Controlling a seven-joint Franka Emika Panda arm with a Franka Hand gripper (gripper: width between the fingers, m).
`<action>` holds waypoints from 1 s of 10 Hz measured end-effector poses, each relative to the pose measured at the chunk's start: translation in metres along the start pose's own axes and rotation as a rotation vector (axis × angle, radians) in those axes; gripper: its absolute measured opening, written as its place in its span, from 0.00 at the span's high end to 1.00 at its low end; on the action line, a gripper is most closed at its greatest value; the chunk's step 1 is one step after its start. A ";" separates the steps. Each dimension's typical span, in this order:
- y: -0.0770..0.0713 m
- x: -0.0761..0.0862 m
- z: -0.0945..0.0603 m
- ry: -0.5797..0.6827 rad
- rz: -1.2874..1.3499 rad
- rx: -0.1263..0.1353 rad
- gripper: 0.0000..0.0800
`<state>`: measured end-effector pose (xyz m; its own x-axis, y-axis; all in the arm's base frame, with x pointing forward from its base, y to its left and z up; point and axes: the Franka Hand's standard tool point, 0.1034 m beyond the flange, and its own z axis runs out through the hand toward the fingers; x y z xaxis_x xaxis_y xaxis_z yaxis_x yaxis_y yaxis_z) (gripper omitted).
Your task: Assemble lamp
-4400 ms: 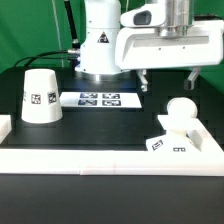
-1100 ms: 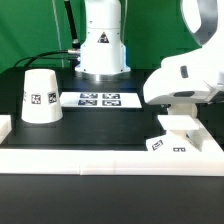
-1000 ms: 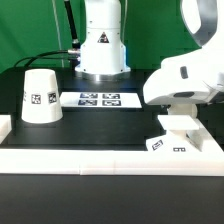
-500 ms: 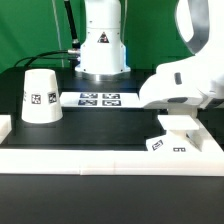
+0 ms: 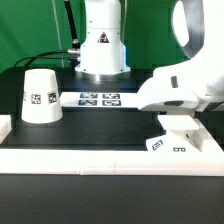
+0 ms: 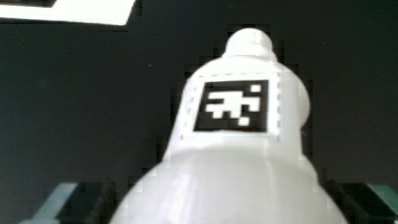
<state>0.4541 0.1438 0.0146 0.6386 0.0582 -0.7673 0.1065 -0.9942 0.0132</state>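
In the wrist view my gripper (image 6: 217, 206) is shut on the bulb (image 6: 228, 150). The bulb's white body fills the gap between the dark fingers (image 6: 68, 200), and its tagged stem points away over the black table. In the exterior view my white wrist housing (image 5: 185, 85) hangs over the squat base (image 5: 176, 142) at the right and hides the bulb and the fingers. The tapered shade (image 5: 40, 95) stands upright at the exterior view's left, well away from the gripper.
The marker board (image 5: 98, 99) lies flat in front of the arm's pedestal (image 5: 100, 45), and a corner of it shows in the wrist view (image 6: 71, 10). A white raised rail (image 5: 90, 160) borders the table's front, with a white block (image 5: 5, 125) at the left.
Earlier the bulb lay in plain view on the table behind the base with the gripper high above it. The hand came down over it, and in the last second it has shifted slightly to the exterior view's left.
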 end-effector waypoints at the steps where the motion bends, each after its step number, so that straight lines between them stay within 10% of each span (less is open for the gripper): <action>1: 0.000 0.000 0.000 0.000 0.000 0.000 0.28; 5: 0.002 -0.001 -0.001 0.000 -0.020 -0.003 0.28; 10: 0.025 -0.032 -0.046 0.015 -0.073 0.012 0.28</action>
<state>0.4712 0.1215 0.0686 0.6404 0.1323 -0.7565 0.1442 -0.9883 -0.0508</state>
